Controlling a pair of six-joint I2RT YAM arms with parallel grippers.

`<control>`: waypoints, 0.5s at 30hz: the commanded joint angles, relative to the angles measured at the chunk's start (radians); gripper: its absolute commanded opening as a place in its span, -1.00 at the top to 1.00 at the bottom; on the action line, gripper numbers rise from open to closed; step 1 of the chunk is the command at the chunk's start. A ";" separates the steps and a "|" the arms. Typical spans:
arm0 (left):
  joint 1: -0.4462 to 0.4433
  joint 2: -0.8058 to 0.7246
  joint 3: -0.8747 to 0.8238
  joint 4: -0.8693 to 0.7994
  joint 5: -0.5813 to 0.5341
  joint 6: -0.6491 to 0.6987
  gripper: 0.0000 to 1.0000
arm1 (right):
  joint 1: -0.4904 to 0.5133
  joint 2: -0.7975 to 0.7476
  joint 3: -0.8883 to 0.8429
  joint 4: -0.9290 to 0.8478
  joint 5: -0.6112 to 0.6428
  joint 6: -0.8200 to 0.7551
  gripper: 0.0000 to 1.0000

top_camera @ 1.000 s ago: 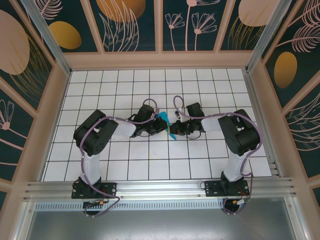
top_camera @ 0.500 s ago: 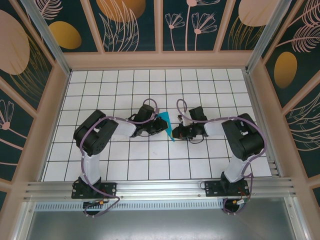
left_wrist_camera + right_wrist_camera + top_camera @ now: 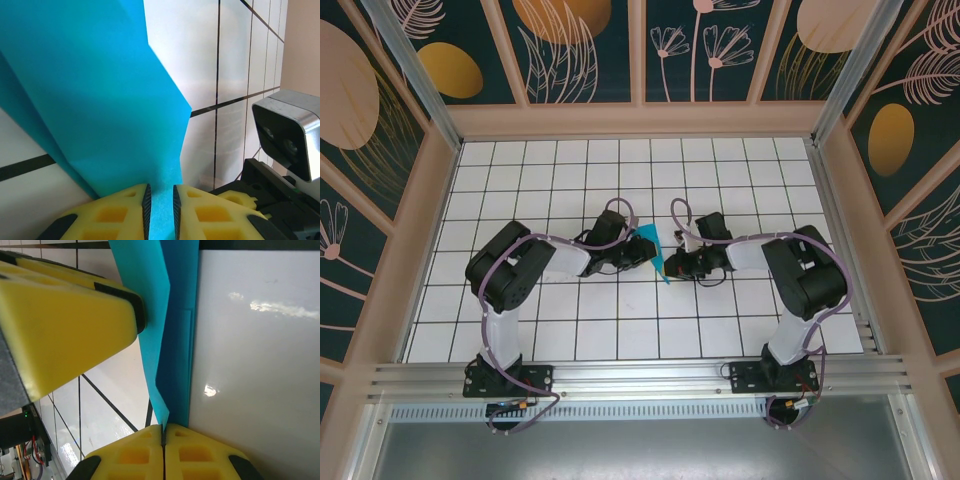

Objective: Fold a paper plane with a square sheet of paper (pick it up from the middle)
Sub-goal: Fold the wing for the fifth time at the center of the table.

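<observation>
Two tools meet over the white gridded counter (image 3: pixel 570 170) in the top view: left tool (image 3: pixel 638 252), right tool (image 3: pixel 672 266), thin teal-blue folded paper sheet (image 3: pixel 653 248) between them. Left wrist: yellow pads (image 3: pixel 125 212) narrowly apart, paper in the gap; grip cannot be told. Right wrist: pads pressed together, pinching the paper's pointed corner.

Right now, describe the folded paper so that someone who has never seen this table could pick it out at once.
Start at the white gridded table, then go to its middle, where the left arm and right arm meet. Between them is the teal-blue paper, folded to a narrow point: the one bright colour among white tiles and black arms.
</observation>
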 commanded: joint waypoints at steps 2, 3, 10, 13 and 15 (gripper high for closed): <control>-0.011 -0.008 -0.017 0.025 0.028 -0.002 0.55 | 0.056 0.070 0.012 -0.080 0.178 -0.037 0.82; -0.012 -0.004 -0.018 0.030 0.030 -0.004 0.55 | 0.067 0.075 0.017 -0.094 0.206 -0.042 0.82; -0.017 -0.004 -0.015 0.066 0.041 -0.006 0.55 | 0.080 0.089 0.014 -0.111 0.284 -0.036 0.83; -0.017 0.007 -0.005 0.029 0.025 0.003 0.57 | 0.080 0.075 0.018 -0.113 0.281 -0.036 0.83; -0.017 0.020 0.001 0.011 0.015 0.004 0.59 | 0.080 0.066 0.021 -0.115 0.276 -0.035 0.83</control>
